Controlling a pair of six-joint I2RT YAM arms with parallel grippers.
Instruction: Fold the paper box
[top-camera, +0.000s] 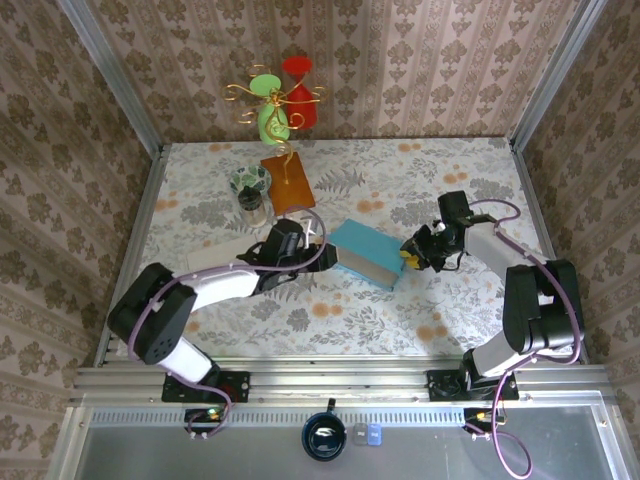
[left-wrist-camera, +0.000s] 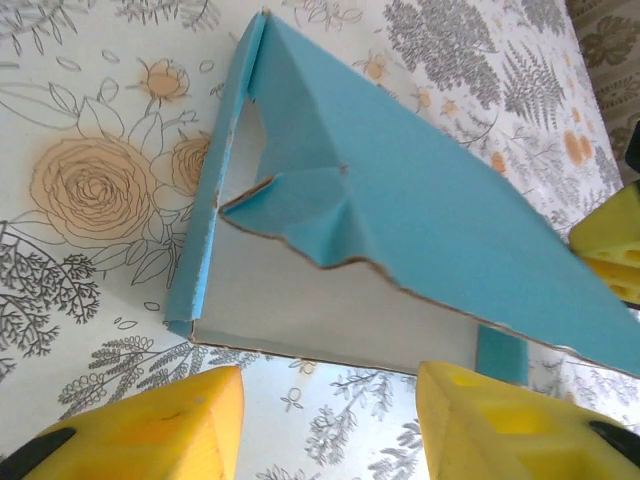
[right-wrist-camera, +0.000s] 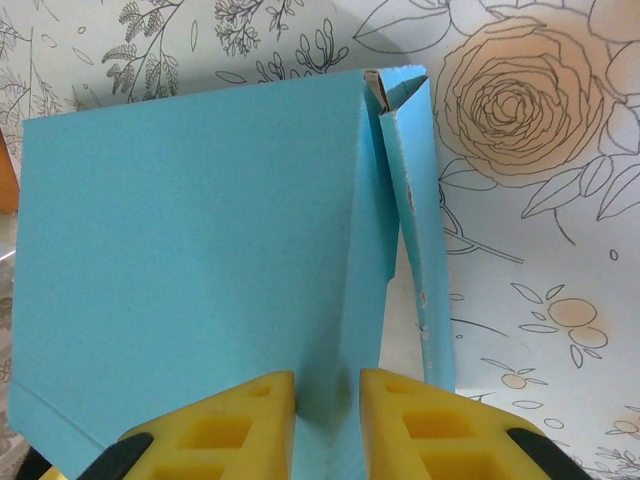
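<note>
Right pincer slightly open at paper box (right-wrist-camera: 190, 230); left pincer (left-wrist-camera: 328, 388) spread, box just ahead.

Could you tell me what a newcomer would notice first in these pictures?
The blue paper box in the middle of the table stands out, its top panel raised over a white inside. The right gripper is slightly open over one blue panel; the left gripper stands open at its open side. At the back, a wire stand carries red and green shapes.
</note>
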